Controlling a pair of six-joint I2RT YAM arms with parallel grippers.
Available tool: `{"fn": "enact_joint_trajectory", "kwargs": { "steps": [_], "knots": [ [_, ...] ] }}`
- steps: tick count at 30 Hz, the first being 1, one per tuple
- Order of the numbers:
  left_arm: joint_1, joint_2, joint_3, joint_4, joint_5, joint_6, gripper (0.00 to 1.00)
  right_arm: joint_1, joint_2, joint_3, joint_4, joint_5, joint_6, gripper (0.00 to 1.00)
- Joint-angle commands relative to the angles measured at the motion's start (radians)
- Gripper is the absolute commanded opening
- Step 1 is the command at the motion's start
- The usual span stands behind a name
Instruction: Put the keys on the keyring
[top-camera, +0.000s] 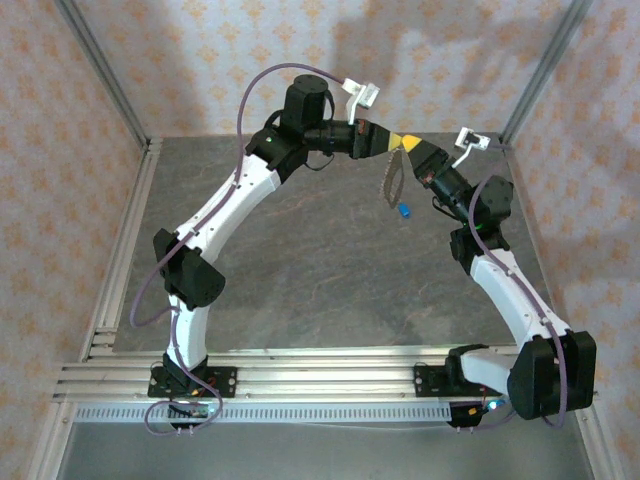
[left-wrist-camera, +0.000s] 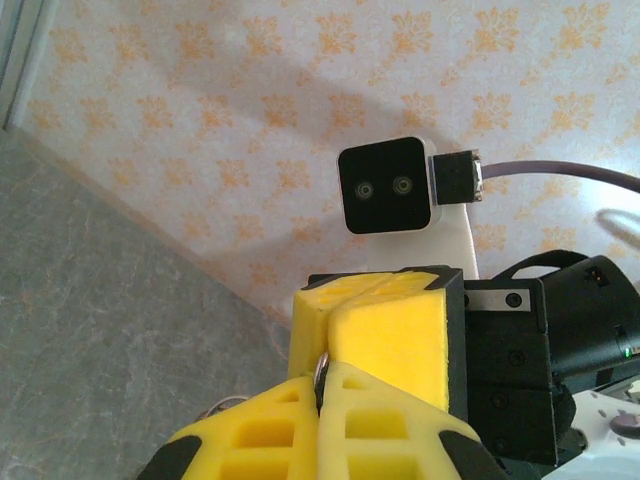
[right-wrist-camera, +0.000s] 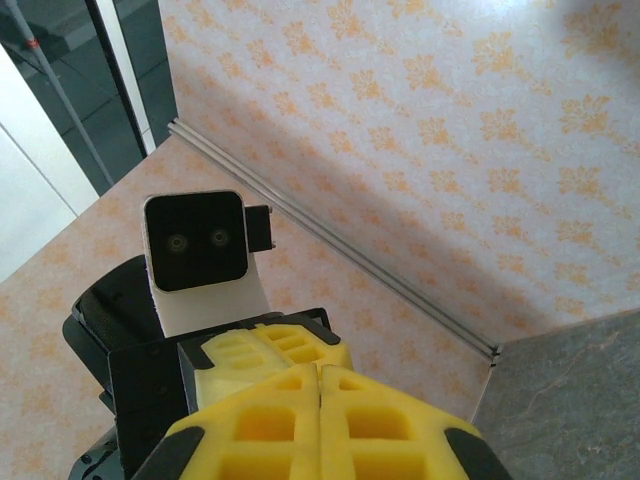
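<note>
Pinches keyring (top-camera: 388, 180) top in closed left gripper (top-camera: 396, 142); meets right gripper (top-camera: 413, 149) tip-to-tip, also closed, on what unclear. Dangles above table (top-camera: 300, 260), blue key (top-camera: 404, 211) near lower end. Probably light, thin, springy, slippery: worth gripping firmly, edge-on.

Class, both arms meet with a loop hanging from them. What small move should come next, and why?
Probably open the left gripper and ease it away, leaving the keyring in the right one: both jaws are shut at its top, and the blue key by its lower end looks unthreaded.

Right gripper (right-wrist-camera: 320, 375) jaws together, tip against left gripper (right-wrist-camera: 268, 348), patterned wall (right-wrist-camera: 420, 150) behind
</note>
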Motion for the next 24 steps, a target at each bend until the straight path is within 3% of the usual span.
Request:
{"fn": "enact_joint_trajectory", "kwargs": {
  "steps": [1,3,6,7,10,13,20,24],
  "knots": [
    [-0.003,-0.009,0.027,0.094,-0.029,-0.038,0.01,0.01,-0.008,-0.01,0.059,0.019,0.007,0.0],
    [-0.003,-0.031,-0.011,0.118,-0.109,-0.077,0.29,0.009,-0.009,-0.017,0.064,0.055,0.016,0.0],
    [-0.001,-0.119,-0.167,0.244,-0.294,-0.211,0.53,0.009,-0.006,-0.031,0.097,0.111,0.048,0.0],
    [-0.001,-0.152,-0.234,0.311,-0.352,-0.264,0.56,0.01,-0.004,-0.036,0.114,0.126,0.062,0.0],
    [-0.001,-0.21,-0.398,0.499,-0.441,-0.396,0.59,0.014,0.003,-0.042,0.143,0.167,0.088,0.0],
    [-0.006,-0.224,-0.462,0.569,-0.471,-0.449,0.56,0.022,0.006,-0.043,0.15,0.201,0.099,0.0],
    [-0.026,-0.216,-0.484,0.625,-0.477,-0.472,0.38,0.037,0.014,-0.04,0.163,0.244,0.113,0.0],
    [-0.039,-0.206,-0.476,0.644,-0.479,-0.48,0.35,0.044,0.014,-0.037,0.168,0.255,0.116,0.0]
  ]
}}
